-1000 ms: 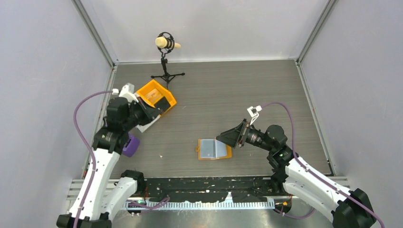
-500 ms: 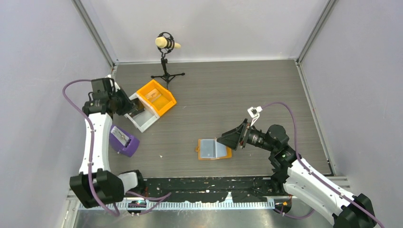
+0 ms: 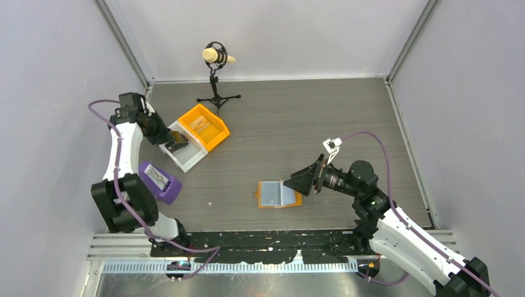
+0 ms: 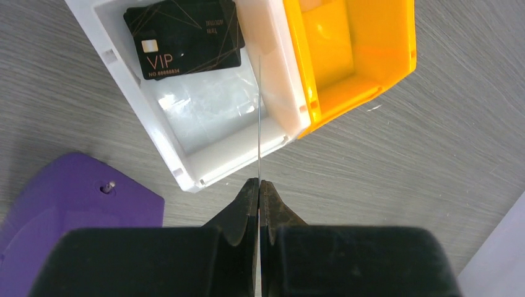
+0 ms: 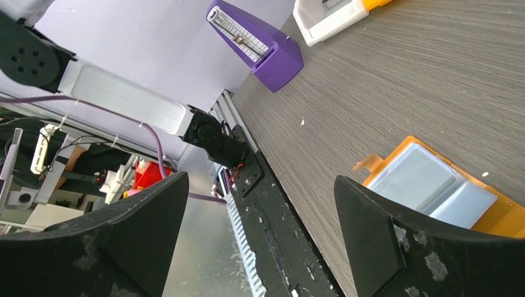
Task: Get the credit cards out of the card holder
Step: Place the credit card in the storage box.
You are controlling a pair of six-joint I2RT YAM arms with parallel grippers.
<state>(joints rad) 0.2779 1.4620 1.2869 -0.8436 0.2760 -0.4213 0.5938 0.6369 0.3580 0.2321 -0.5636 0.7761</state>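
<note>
Delivery looks to be the step in hand. The left end effector is clenched on one of the credit cards. The card shows edge-on as a thin line hanging over the white bin, about above the bin wall that touches the orange bin. Inside the white bin, against its far end, dark cards printed "VIP" lie flat and overlapping.

The card holder lies spread open on the surface, well apart from the white bin, on the side where the right arm stands. Its pale pocket panels face up. No dark card shows in them from either view, though I cannot tell whether one sits tucked deeper.

The right end effector is released, its jaws spread wide and holding nothing. It hovers just beside the holder, on the edge farther from the white bin.

The next move seems to call for shifting the pinched card slightly inward, off the wall line and over the bin's floor. The left jaws would then open so the card drops flat rather than catching on the rim or tipping into the orange bin.
</note>
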